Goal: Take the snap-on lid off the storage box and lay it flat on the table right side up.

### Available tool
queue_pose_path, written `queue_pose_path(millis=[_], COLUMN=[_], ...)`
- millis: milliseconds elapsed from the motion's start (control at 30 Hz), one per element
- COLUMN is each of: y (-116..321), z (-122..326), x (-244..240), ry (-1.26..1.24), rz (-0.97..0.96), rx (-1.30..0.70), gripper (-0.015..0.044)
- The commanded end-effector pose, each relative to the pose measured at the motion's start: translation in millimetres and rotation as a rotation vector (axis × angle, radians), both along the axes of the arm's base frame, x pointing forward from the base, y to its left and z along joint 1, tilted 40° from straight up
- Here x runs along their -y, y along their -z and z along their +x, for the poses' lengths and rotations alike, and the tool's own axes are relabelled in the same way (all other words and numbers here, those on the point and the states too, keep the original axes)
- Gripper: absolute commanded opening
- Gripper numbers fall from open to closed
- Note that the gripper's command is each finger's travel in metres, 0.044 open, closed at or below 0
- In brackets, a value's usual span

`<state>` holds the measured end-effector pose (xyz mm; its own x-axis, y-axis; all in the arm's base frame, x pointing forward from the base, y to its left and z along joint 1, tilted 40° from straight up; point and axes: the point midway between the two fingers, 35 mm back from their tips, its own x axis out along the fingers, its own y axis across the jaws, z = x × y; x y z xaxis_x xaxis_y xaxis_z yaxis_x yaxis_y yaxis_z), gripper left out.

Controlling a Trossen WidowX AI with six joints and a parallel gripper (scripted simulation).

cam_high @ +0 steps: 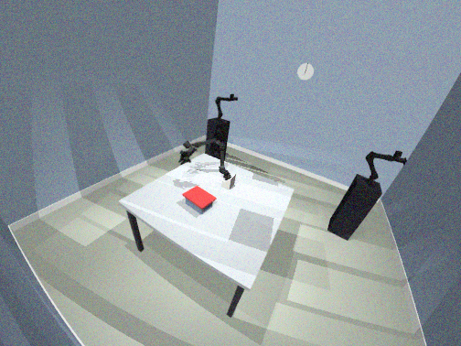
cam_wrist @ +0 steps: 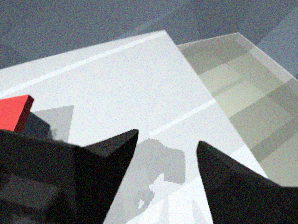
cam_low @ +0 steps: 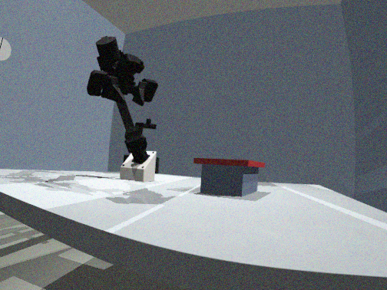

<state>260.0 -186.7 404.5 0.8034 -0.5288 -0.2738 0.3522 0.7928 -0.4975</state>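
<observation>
Resting on the storage box (cam_high: pixel 198 209) (cam_low: pixel 222 180) (cam_wrist: pixel 37 125), the red lid (cam_high: pixel 199 197) (cam_low: pixel 230 162) (cam_wrist: pixel 14 112) lies level, with the gripper (cam_high: pixel 184 158) (cam_low: pixel 120 91) (cam_wrist: pixel 167 140) raised well apart from both.

The box, blue-grey, stands upright on the white surface (cam_high: pixel 169 188) (cam_low: pixel 292 226) (cam_wrist: pixel 120 85); the lid overhangs its walls. The gripper's two dark fingers are partly spread, a gap between their tips, and nothing is pinched there; in the wrist view the surface and a grey shadow show through this gap, while a corner of the lid and part of the box appear at the left edge. The arm (cam_high: pixel 222 157) (cam_low: pixel 124 113) rises from a pale, slanted mount (cam_high: pixel 228 183) (cam_low: pixel 132 174) on the same surface, near the box. A round white clock (cam_high: pixel 305 71) (cam_low: pixel 4 49) hangs on the wall.
</observation>
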Motion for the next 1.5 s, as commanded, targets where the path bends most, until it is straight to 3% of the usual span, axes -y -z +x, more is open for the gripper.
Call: queue_pose_path(millis=[0, 167, 433, 900, 1100, 1467], y=[43, 97, 161, 260, 278, 280], z=[33, 63, 76, 27, 4, 3], x=[-26, -72, -140, -257, -277, -276], ry=[0.032, 0.096, 0.202, 0.327, 0.312, 0.311], rz=[0.225, 0.473, 0.718, 1.068, 1.165, 1.169], rx=[0.046, 0.090, 0.155, 0.412, 0.504, 0.508], gripper=[0.0235, 0.0235, 0.0235, 0.0235, 0.0235, 0.0235])
